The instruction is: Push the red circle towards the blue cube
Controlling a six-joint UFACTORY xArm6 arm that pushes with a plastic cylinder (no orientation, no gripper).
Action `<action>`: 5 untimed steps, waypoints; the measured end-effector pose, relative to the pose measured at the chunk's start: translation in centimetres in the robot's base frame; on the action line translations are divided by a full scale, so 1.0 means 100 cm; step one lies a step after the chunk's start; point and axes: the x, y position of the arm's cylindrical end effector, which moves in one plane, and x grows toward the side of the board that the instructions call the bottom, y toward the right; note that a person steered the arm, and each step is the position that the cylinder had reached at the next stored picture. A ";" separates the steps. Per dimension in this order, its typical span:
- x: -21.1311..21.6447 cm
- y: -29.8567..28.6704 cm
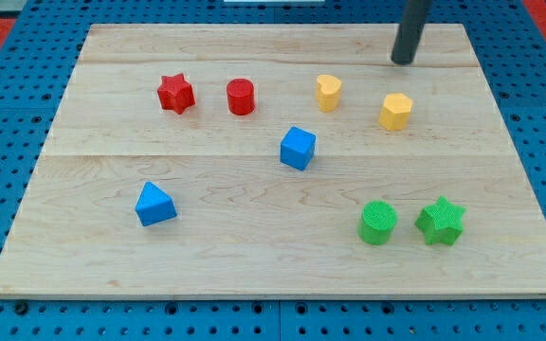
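Hovering near the view's top edge of the pale wooden board point(254, 275), my tip point(403, 62) touches no block; it is a bare dark rod with nothing to open or close, and it stands apart from everything. The small red cylindrical block, the red circle point(241, 97), lies well off to the view's left of my tip and a little lower. The blue cube point(298, 148) sits lower still, between my tip and the red circle in left-right terms. A clear gap separates the two, so the push looks not yet begun. To my judgement all the work is left: my tip must travel to the far upper-left side of the red circle and drive it down and rightward. The yellow heart-shaped block point(328, 92) lies just left and below my tip, on the way across; the red star block point(175, 93) stands beyond the red circle.
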 end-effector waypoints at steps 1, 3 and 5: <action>-0.014 -0.091; 0.007 -0.214; 0.055 -0.227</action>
